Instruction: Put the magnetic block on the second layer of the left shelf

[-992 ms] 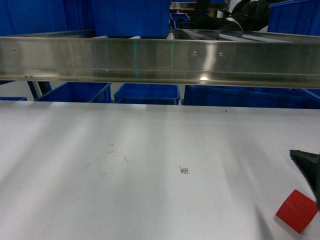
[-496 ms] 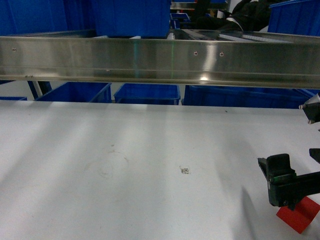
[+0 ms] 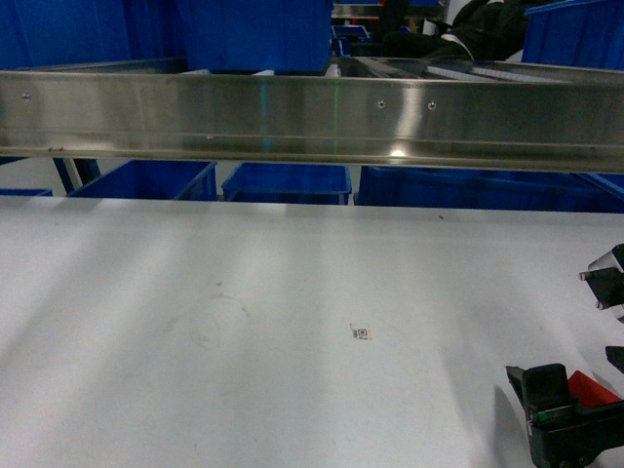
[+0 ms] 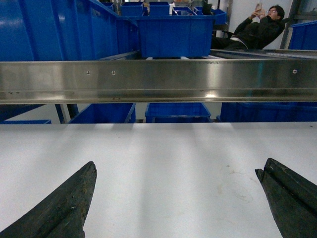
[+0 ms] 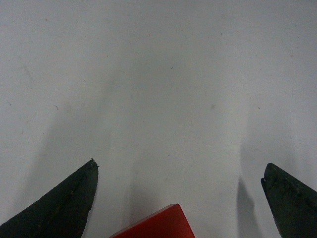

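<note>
The red magnetic block (image 3: 591, 387) lies on the white tabletop at the near right, mostly hidden behind my right gripper (image 3: 570, 336). From the right wrist only a corner of the block (image 5: 161, 224) shows, low between the wide-open jaws of the right gripper (image 5: 179, 171); neither jaw touches it. My left gripper (image 4: 176, 168) hangs open over bare table with nothing in it, and it does not appear in the head view. Ahead runs the steel front rail of the shelf tier (image 3: 312, 122), with a large deep blue crate (image 3: 255, 34) on it.
The white tabletop (image 3: 244, 292) carries a small printed marker (image 3: 361, 333). Lower blue crates (image 3: 288, 182) sit under the rail. A seated person (image 4: 257, 29) is behind the racking. The steel rail (image 4: 158, 79) spans the full width ahead of the left gripper.
The right gripper came in from the right edge and dropped lower and nearer over the red block, covering most of it. The block has not moved.
</note>
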